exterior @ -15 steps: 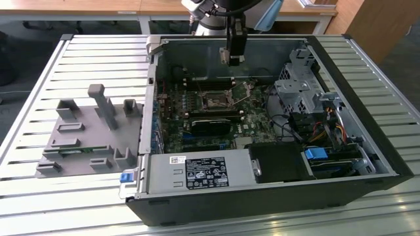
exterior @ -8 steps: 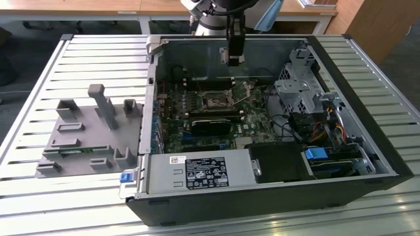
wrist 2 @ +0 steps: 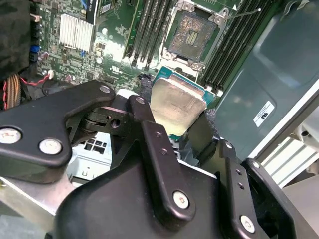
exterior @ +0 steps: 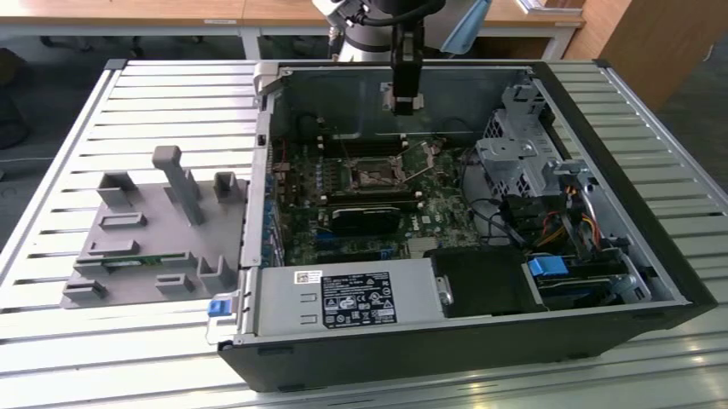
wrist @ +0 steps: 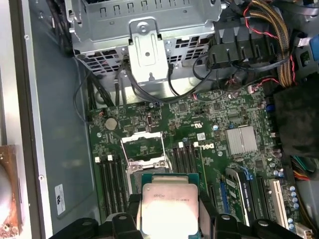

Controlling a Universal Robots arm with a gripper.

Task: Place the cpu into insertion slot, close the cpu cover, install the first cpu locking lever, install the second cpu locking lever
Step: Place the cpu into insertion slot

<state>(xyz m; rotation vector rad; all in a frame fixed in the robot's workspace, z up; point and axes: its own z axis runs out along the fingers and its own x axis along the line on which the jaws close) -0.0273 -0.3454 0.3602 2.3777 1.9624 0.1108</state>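
Note:
My gripper (wrist 2: 178, 110) is shut on the cpu (wrist 2: 175, 99), a small square chip with a dull silver top and green edge, pinched between two black fingers (wrist 2: 143, 115). In the first wrist view the cpu (wrist: 168, 203) hangs in my gripper (wrist: 169, 211) just short of the insertion slot (wrist: 141, 147). The insertion slot (wrist 2: 192, 36) lies uncovered, its dark contact field bare inside a metal rim. A silver piece at the slot's near edge (wrist: 146, 168) looks like the raised cpu cover. In the exterior view my gripper (exterior: 403, 102) hovers above the board, behind the insertion slot (exterior: 373, 175).
The open computer case (exterior: 637, 281) lies on a slatted table. A black heatsink block (exterior: 366, 217) sits beside the slot, memory slots (wrist 2: 149, 25) flank it, and a thin lever wire (exterior: 428, 166) sticks up. A drive cage (wrist: 144, 30) and cable bundles (wrist: 269, 45) crowd one side. A grey fixture (exterior: 148, 230) rests outside.

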